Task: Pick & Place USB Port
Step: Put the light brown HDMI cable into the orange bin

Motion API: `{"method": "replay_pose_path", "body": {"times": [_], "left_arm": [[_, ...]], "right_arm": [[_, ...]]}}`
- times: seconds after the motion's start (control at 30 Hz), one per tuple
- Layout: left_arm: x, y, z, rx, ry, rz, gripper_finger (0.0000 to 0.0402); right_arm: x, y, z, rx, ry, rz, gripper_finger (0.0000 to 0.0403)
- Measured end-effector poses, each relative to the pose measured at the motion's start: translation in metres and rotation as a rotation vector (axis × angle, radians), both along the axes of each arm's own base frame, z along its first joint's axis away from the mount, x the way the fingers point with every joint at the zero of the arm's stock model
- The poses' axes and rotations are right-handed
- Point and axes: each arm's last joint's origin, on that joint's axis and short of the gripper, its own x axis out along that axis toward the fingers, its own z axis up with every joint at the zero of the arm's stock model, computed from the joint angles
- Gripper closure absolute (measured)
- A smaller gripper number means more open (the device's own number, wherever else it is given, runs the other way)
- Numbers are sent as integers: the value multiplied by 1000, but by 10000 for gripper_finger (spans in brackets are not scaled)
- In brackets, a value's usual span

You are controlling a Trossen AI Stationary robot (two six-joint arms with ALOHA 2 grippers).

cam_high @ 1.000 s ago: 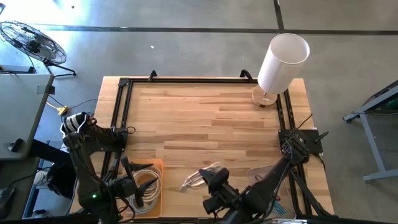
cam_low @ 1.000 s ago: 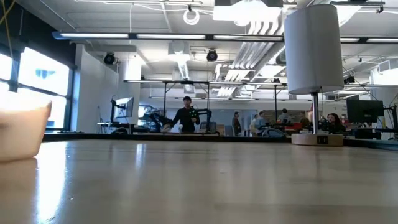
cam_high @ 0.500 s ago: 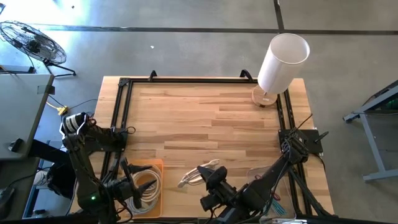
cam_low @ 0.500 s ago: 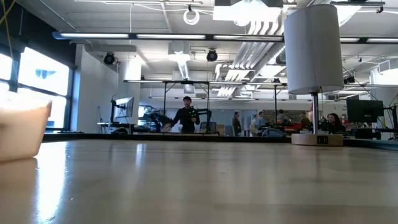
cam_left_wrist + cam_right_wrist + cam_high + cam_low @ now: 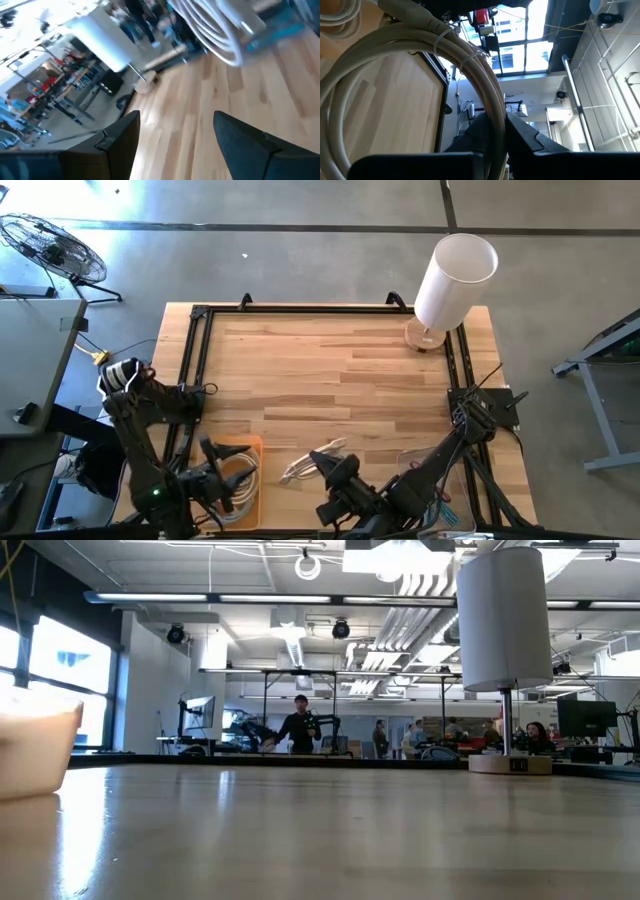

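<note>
Right gripper (image 5: 322,467) pinches a coiled white cable (image 5: 308,461) tight, carrying it high above the table's (image 5: 330,370) near edge beside the orange tray (image 5: 250,480), likely bound there. Left gripper (image 5: 222,478) hovers over that tray, fingers apart, holding nothing.

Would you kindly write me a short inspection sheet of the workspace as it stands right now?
Surface: wooden table, black frame along its edges.
Job's things: coiled white cable in the right gripper; more coils in the orange tray.
Clutter: white lamp at the far right corner.
Grippers: right gripper shut on the cable; left gripper open over the tray.
Cables: yellow lead off the table's left.
Surroundings: floor fan; people far behind.
</note>
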Motion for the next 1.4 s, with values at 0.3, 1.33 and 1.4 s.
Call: {"method": "replay_pose_path", "body": {"times": [0.3, 1.33, 1.4], "left_arm": [[46, -4, 27, 65, 262, -255, 156], [129, 38, 36, -270, -27, -711, 156], [130, 40, 34, -249, -32, -716, 156]], "right_arm": [[0, 4, 7, -22, -16, -4, 368], [-40, 34, 25, -74, -65, 4, 368], [-39, 34, 24, -72, -67, 4, 368]]}}
